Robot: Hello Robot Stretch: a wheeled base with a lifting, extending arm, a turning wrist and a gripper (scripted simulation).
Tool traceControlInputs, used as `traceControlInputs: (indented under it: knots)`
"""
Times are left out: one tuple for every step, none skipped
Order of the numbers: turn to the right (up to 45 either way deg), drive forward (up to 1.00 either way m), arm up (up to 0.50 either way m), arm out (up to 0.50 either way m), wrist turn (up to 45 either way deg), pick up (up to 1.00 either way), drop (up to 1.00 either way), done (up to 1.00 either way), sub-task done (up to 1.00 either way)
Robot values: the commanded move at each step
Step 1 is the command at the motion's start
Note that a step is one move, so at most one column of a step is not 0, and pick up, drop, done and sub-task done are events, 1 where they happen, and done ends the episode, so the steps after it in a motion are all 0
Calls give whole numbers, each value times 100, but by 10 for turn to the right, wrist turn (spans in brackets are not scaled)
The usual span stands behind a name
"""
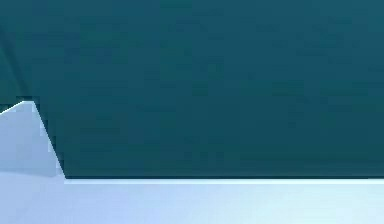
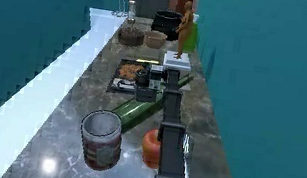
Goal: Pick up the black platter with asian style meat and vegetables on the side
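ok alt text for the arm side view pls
The robot's dark arm reaches along a dark marble counter to its gripper near a black platter of food; whether it holds anything cannot be told. Nearby: a can, a long green object, bowls and teal walls.

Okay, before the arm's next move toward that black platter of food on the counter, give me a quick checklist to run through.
1. Black platter in sight, lying on the counter: ok.
2. Gripper brought close to the platter: ok.
3. Gripper over or touching the platter: cannot tell.
4. Gripper holding anything: cannot tell.
5. Room along the arm: not ok; a long green thing and an orange thing lie right beside it.
6. Tin can apart from the arm: ok.
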Motion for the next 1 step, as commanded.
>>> traceControlInputs:
  knots:
    - [0,0,10,0,0,0,0,0,0]
